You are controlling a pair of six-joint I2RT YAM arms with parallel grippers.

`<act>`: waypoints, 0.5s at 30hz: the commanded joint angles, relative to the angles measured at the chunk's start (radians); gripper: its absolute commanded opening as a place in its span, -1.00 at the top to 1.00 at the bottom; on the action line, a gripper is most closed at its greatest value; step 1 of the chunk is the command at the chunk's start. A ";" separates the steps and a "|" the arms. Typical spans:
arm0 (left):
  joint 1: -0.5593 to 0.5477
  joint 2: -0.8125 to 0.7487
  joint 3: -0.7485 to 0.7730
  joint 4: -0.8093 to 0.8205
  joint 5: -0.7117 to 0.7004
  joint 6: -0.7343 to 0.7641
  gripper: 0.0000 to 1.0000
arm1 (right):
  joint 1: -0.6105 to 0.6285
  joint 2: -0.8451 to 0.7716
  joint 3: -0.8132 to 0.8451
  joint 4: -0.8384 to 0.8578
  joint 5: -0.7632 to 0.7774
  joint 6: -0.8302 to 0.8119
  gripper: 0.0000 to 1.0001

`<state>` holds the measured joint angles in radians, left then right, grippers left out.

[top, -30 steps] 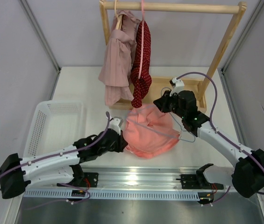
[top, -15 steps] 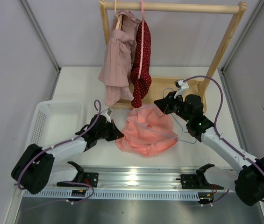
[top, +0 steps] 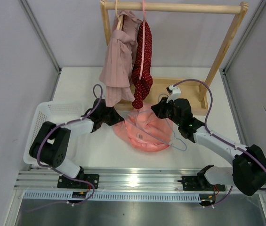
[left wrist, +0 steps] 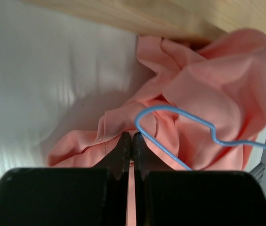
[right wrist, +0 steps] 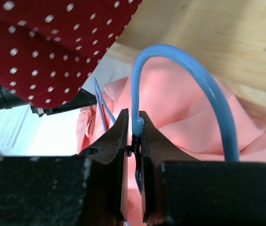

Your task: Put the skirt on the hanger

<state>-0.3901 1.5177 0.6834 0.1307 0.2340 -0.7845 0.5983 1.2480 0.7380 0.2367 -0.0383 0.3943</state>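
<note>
The salmon-pink skirt (top: 142, 133) lies bunched on the table in front of the rack base. The thin light-blue hanger (top: 177, 141) runs across it, its hook up by my right gripper. My right gripper (top: 160, 107) is shut on the hanger's hook (right wrist: 136, 101) in the right wrist view, above the skirt (right wrist: 180, 113). My left gripper (top: 117, 118) is at the skirt's left edge, shut on a fold of the skirt (left wrist: 118, 127). In the left wrist view a loop of the hanger (left wrist: 170, 110) lies just beyond its fingertips.
A wooden rack (top: 227, 44) stands at the back with a mauve striped garment (top: 119, 61) and a dark red dotted garment (top: 143, 66) hanging low over the skirt. A white basket (top: 43, 125) sits at the left. The rack's base tray (top: 168, 87) is behind the skirt.
My left gripper has moved back toward the rack, dragging the cloth's left edge with it. My right gripper has stayed nearly in place with the hanger hook.
</note>
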 commanded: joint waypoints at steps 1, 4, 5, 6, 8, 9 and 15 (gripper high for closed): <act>0.028 0.060 0.102 0.046 0.004 0.027 1.00 | 0.011 0.043 0.018 0.006 0.014 -0.003 1.00; 0.028 0.067 0.094 0.052 0.019 0.045 1.00 | 0.015 0.070 0.032 -0.010 0.035 -0.009 1.00; 0.028 0.061 0.087 0.050 0.027 0.063 1.00 | 0.020 0.074 0.034 -0.014 0.037 -0.009 1.00; 0.027 0.050 0.084 0.046 0.033 0.073 0.99 | 0.023 0.079 0.034 -0.013 0.037 -0.011 1.00; 0.019 0.007 0.059 0.030 0.030 0.100 0.93 | 0.041 0.096 0.034 -0.016 0.069 -0.017 1.00; 0.016 -0.008 0.059 0.014 0.019 0.114 0.82 | 0.049 0.100 0.034 -0.016 0.077 -0.020 1.00; -0.024 -0.129 0.067 -0.118 -0.045 0.209 0.40 | 0.084 0.117 0.043 -0.016 0.115 -0.025 1.00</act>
<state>-0.3946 1.4696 0.7322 0.0429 0.2375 -0.6571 0.6601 1.3506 0.7483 0.2558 0.0494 0.3954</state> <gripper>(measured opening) 0.268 0.112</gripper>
